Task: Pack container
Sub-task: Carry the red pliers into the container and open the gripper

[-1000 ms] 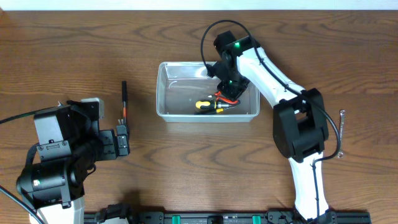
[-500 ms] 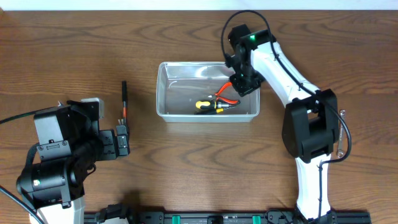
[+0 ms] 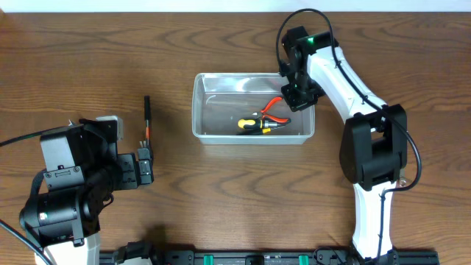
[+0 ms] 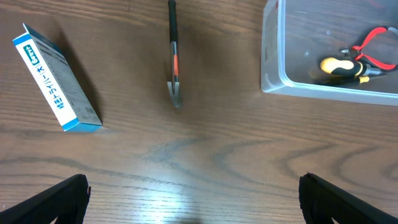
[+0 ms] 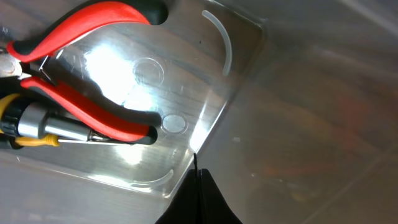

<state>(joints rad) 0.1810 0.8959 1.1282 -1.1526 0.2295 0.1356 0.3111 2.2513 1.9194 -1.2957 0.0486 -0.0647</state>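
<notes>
The container [image 3: 221, 76] is a clear tub at the table's middle; it holds red-handled pliers [image 3: 277, 108] and a yellow-and-black screwdriver [image 3: 250, 124]. My right gripper [image 3: 300, 99] is inside the tub at its right end, shut and against its wall. The right wrist view shows the closed fingers [image 5: 198, 180] against the inner side of the wall, with the tub floor [image 5: 186, 81], the pliers [image 5: 93, 115] and the screwdriver [image 5: 31, 121] beyond. My left gripper [image 4: 199, 205] is open and empty over bare wood, well left of the tub [image 4: 272, 62].
A thin black tool with an orange band [image 3: 146, 118] lies left of the tub and also shows in the left wrist view [image 4: 174, 56]. A small blue-and-white box [image 4: 56, 78] lies further left, partly hidden under the left arm in the overhead view.
The right arm has swung right and the container has slid a little to the right with it, the tools riding inside. The left arm has not moved.
</notes>
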